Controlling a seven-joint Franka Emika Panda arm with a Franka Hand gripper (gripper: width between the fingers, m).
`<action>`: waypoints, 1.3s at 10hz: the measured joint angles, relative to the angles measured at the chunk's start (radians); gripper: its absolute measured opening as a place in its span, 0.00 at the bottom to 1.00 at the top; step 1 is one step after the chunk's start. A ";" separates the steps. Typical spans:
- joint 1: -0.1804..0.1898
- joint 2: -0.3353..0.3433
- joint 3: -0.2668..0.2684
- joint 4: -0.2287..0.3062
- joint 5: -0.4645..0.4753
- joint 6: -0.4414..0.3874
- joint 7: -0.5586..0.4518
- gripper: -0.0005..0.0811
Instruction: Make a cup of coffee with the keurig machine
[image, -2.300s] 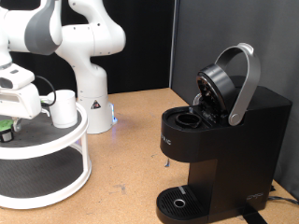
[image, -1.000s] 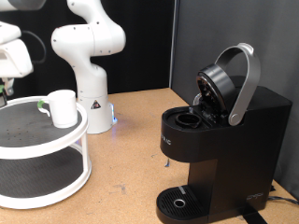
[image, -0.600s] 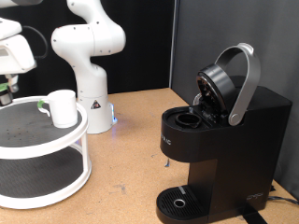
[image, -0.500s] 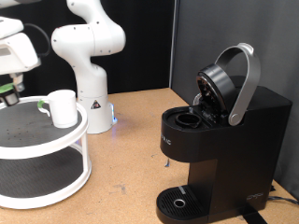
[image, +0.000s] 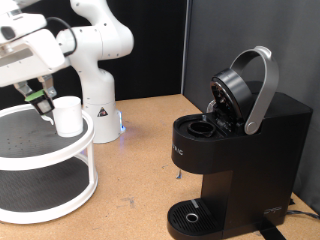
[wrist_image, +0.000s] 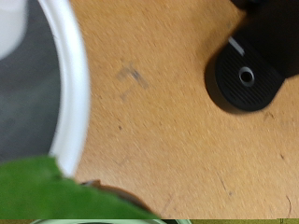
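The black keurig machine (image: 240, 150) stands at the exterior view's right with its silver-handled lid (image: 258, 88) raised and the pod chamber (image: 203, 127) uncovered. The white cup (image: 67, 115) sits on the top tier of a round white rack (image: 88, 140) at the left. My gripper (image: 40, 96) hangs just above and left of the cup, shut on a small dark pod with a green top (image: 43, 100). In the wrist view the pod's green top (wrist_image: 47, 191) fills the near corner, with the machine's round drip tray (wrist_image: 245, 77) farther off.
The white arm base (image: 98, 110) stands behind the rack. The rack's white rim (wrist_image: 73, 84) curves through the wrist view over a tan tabletop (image: 140, 170). A dark wall runs behind the machine.
My gripper lifted off the rack's left side with the pod and swung toward the exterior view's right, now beside the cup. The cup and machine have not moved.
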 joint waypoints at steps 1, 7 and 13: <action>-0.004 0.025 0.024 0.001 -0.002 0.030 0.037 0.61; 0.081 0.023 -0.033 0.013 0.295 -0.063 -0.054 0.61; 0.124 0.083 0.041 0.073 0.364 -0.013 0.128 0.61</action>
